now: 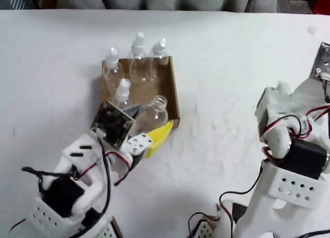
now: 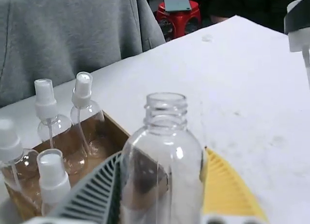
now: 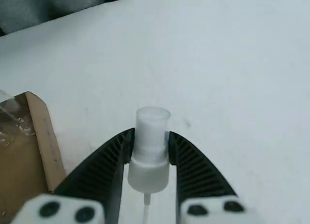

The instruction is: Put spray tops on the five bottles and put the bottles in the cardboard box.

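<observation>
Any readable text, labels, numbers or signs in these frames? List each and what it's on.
None can be read.
No label on the open bottle or the four capped bottles: clear plastic.
No print on the cardboard box.
No marks on the spray top: plain white.
Any markings on the circuit board on the left arm are too small to read.

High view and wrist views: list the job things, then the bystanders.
Job: brown cardboard box, four clear plastic bottles with white spray tops, uncapped clear bottle in left pincer, loose white spray top in right pincer.
Lying about: red stool, grey fabric.
</observation>
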